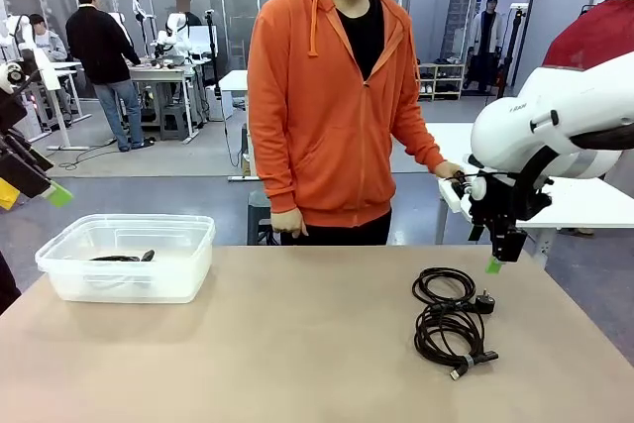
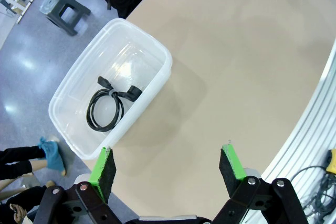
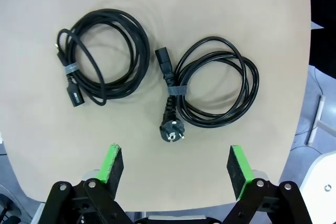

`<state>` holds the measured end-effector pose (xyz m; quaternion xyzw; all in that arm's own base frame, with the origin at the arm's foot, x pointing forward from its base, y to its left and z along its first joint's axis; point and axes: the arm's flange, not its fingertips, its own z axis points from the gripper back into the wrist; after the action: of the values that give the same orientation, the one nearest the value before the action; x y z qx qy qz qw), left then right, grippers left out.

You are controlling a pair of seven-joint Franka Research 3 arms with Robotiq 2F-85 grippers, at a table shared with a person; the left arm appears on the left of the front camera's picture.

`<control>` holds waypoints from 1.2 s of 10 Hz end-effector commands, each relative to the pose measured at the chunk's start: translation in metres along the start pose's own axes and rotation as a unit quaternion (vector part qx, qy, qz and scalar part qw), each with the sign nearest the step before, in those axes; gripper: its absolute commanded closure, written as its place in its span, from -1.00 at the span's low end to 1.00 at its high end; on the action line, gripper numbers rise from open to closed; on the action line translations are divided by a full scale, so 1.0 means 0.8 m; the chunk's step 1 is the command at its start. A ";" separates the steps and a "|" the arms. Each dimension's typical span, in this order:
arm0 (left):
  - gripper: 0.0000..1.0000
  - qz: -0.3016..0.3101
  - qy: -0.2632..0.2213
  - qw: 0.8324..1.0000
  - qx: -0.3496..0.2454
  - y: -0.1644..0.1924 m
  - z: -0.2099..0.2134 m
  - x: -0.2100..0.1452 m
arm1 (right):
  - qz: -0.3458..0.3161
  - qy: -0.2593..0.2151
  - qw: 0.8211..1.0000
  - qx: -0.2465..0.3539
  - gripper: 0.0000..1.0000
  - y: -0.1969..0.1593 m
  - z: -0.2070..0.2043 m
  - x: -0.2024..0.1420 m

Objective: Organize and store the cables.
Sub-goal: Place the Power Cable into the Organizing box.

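The left wrist view looked down into the clear bin [image 2: 157, 80] and showed one coiled cable [image 2: 113, 94] plainly, where the front view caught only a dark sliver. The left gripper [image 2: 168, 153] hung spread above. A person [image 1: 332, 96] stood behind the table [image 1: 277, 344]. At right, the right gripper [image 3: 175, 150], spread and empty, hung over two tied cables [image 3: 177, 90] on the tabletop.

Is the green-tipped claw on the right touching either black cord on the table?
Apart. In the right wrist view, bare table separates the open right gripper from the round-plug cable and the other cable.
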<state>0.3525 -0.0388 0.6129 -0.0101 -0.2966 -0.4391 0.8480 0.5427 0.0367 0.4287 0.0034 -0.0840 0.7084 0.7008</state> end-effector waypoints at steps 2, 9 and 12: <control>-1.00 0.006 0.001 1.000 0.004 -0.001 0.001 0.002 | 0.007 -0.006 1.000 -0.007 -1.00 -0.013 -0.031 0.005; -1.00 0.006 0.001 1.000 0.004 -0.001 0.001 0.002 | -0.010 -0.007 1.000 0.009 -1.00 -0.015 -0.103 0.020; -1.00 0.006 0.001 1.000 0.004 -0.001 0.001 0.002 | -0.015 0.000 1.000 0.008 -1.00 -0.020 -0.128 0.021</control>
<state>0.3525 -0.0388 0.6129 -0.0101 -0.2966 -0.4391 0.8480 0.5656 0.0643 0.3362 0.0169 -0.0735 0.7101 0.7001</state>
